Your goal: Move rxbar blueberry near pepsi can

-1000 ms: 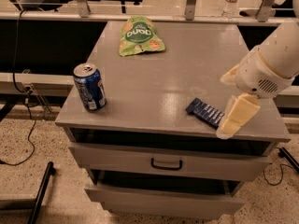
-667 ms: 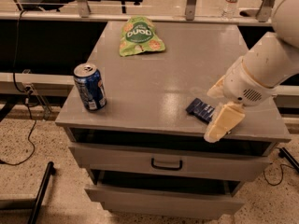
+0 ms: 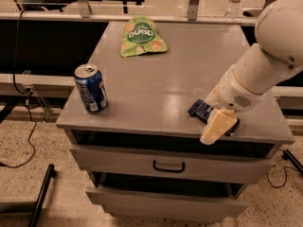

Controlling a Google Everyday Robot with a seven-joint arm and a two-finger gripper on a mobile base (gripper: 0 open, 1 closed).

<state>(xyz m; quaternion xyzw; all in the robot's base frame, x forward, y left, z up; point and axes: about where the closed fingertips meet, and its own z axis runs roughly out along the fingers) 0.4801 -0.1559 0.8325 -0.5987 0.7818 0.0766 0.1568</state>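
Note:
The rxbar blueberry (image 3: 200,109), a dark navy flat bar, lies on the grey cabinet top (image 3: 156,89) near its front right edge. My gripper (image 3: 216,121) is right on the bar and covers its middle. The white arm reaches in from the upper right. The pepsi can (image 3: 90,88), blue with a silver top, stands upright near the front left corner, well apart from the bar and the gripper.
A green snack bag (image 3: 141,36) lies at the back middle of the cabinet top. Two drawers sit below the top, and the lower one (image 3: 165,200) is pulled out a little. A water bottle (image 3: 235,0) stands behind on the right.
The gripper has moved left and lower, closing in over the bar, so more of the bar is covered. The can and the bag have not moved.

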